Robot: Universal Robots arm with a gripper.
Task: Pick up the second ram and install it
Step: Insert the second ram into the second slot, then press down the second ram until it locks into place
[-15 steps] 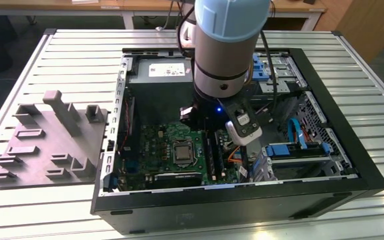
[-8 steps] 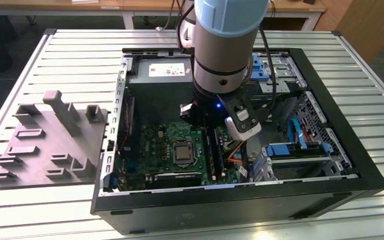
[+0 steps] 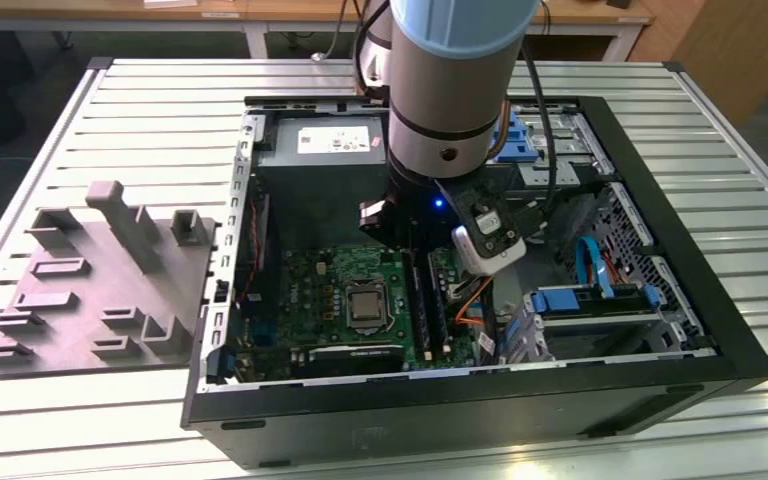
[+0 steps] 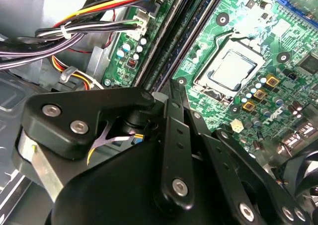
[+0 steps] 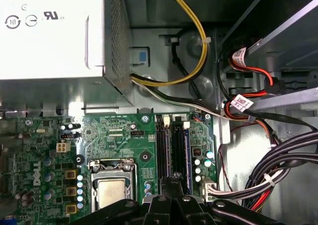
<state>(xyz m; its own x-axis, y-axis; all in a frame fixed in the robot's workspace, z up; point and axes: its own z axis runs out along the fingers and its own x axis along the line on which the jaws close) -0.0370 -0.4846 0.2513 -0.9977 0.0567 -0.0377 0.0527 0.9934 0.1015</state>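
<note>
My gripper (image 5: pixel 174 181) hangs inside the open computer case (image 3: pixel 231 250), over the far end of the black memory slots (image 3: pixel 426 300) on the green motherboard (image 5: pixel 114 135). Its black fingers (image 4: pixel 174 115) are drawn together, the tips meeting just above a slot. In the second wrist view a thin dark strip with bluish flecks (image 4: pixel 188 38) runs along the slot line up to the fingertip. It looks like the second ram standing in its slot (image 5: pixel 179 145), but I cannot tell whether the tips touch it. The processor socket (image 5: pixel 112 191) lies beside the slots.
The silver power supply (image 5: pixel 49 31) fills the case's far end. Cable bundles (image 5: pixel 280 160) crowd the slots' other side, with yellow and black leads (image 4: pixel 89 26) close by. A blue drive bracket (image 3: pixel 598 300) sits toward the exterior view's right. A grey moulded fixture (image 3: pixel 104 280) rests outside the case.
</note>
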